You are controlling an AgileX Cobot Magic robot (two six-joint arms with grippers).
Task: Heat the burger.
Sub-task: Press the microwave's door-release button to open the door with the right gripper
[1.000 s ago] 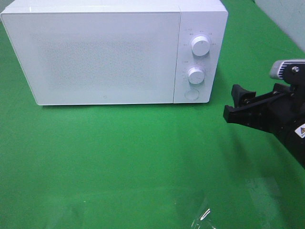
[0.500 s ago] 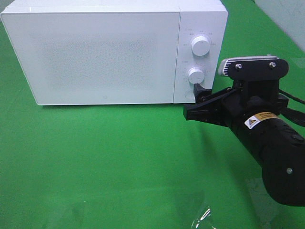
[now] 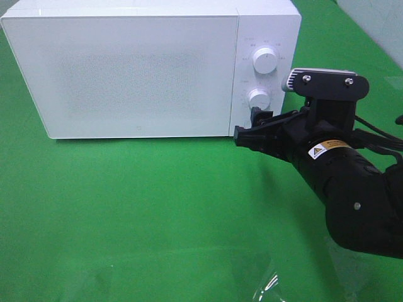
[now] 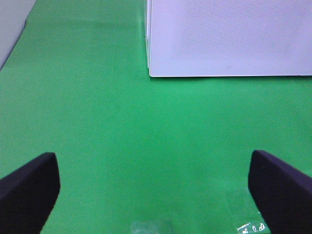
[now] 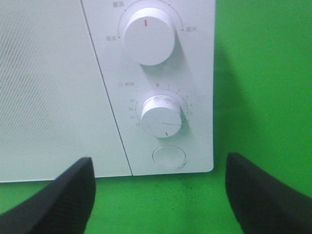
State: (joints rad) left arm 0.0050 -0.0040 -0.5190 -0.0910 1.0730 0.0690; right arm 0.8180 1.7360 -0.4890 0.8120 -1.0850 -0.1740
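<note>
The burger is out of sight, perhaps behind the shut microwave door [image 3: 126, 69], so the right hand [image 3: 249, 126], fingers [image 5: 63, 200] apart and empty, should centre on the timer knob [image 5: 162, 118] just ahead before closing squarely to twist.

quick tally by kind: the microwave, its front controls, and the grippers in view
microwave: 1
knobs: 2 (upper knob, lower knob)
round button: 1
grippers: 2 (left gripper, right gripper), both open and empty
total: 6
</note>
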